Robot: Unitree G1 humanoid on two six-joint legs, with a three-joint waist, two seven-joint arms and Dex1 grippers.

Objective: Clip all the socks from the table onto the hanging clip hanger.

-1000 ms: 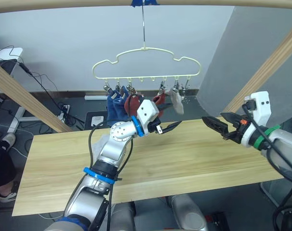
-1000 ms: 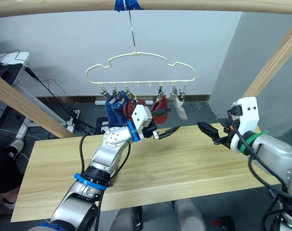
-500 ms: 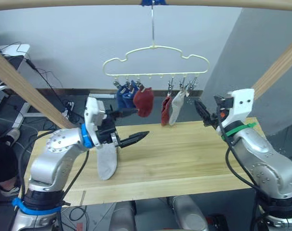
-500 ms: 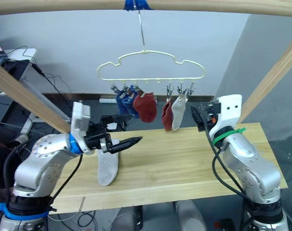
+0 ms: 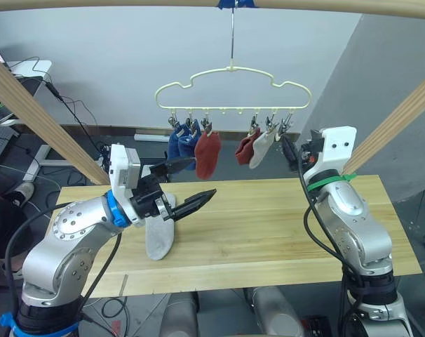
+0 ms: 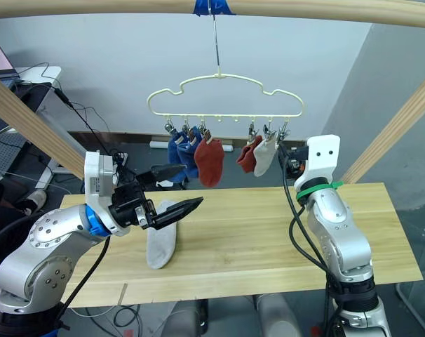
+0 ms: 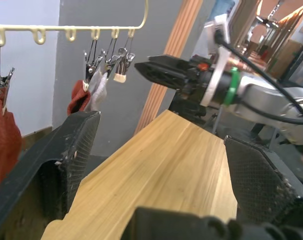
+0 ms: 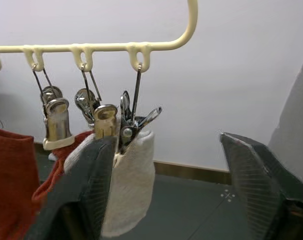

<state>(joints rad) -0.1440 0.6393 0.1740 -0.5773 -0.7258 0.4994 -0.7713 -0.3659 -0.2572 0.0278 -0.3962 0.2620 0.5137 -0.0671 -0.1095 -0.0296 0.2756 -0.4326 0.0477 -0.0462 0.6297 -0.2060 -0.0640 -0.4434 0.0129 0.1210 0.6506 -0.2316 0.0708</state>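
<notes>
The left arm has pulled back toward the left side of the surface [image 5: 282, 225] since a second ago, and the right arm has moved sideways close to the clip hanger [image 5: 233, 86]. The whole view has slid a bit too, so the camera moved.

The left gripper [image 5: 186, 184] hangs over the wood with its jaws spread wide and nothing in them. Just below it, one light grey sock [image 5: 158, 232] lies flat on the surface, near the left end.

The clip hanger hangs by its thin hook from a round wooden pole [image 5: 212, 3] at the top. Five socks hang from its clips. Two blue socks [image 5: 179, 142] are side by side on the left, with a red sock [image 5: 207, 154] just beside them. Further right, another red sock [image 5: 245, 149] and a grey sock [image 5: 261, 149] touch each other.

The right gripper [image 8: 166, 150] is just beside the right end of the hanger, near the hanging grey sock. Its jaws are spread apart and hold nothing.
</notes>
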